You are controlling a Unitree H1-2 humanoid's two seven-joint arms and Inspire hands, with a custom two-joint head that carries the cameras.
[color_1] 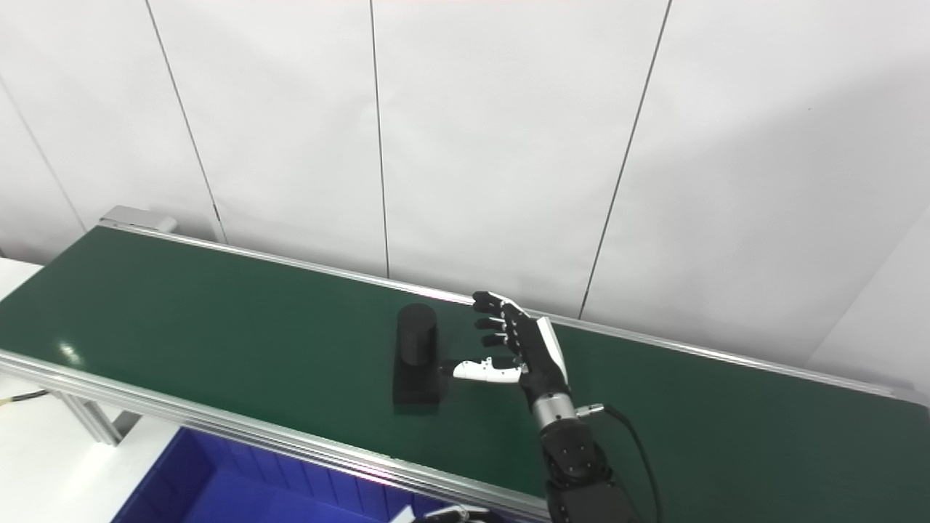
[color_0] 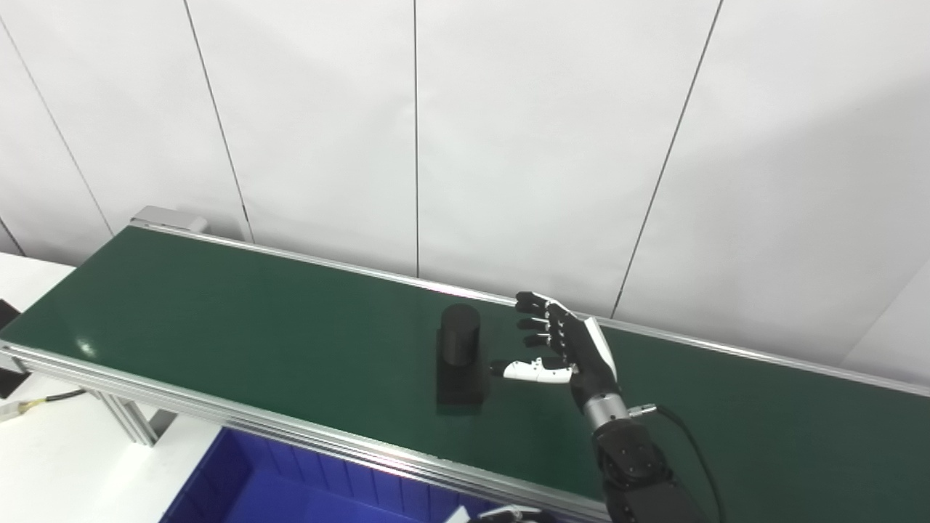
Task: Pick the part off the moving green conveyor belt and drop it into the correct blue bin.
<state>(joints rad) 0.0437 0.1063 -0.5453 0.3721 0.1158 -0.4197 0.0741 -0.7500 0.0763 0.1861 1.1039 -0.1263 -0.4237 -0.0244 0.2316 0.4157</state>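
Observation:
A black part (color_0: 460,356), a short cylinder standing on a square base, sits upright on the green conveyor belt (color_0: 218,319) near its middle. Just to the part's right, my right hand (color_0: 563,345) hovers over the belt, open, fingers spread and pointing left toward the cylinder, with the white thumb (color_0: 527,371) stretched out close to the base. A small gap separates the hand from the part. Only a sliver of my left hand (color_0: 501,514) peeks in at the bottom edge, below the belt's near rail; its state is unclear.
A blue bin (color_0: 290,487) lies below the belt's near rail at the bottom. The aluminium rail (color_0: 218,418) runs along the front edge. A white table (color_0: 65,450) with a cable stands at left. White wall panels rise behind the belt.

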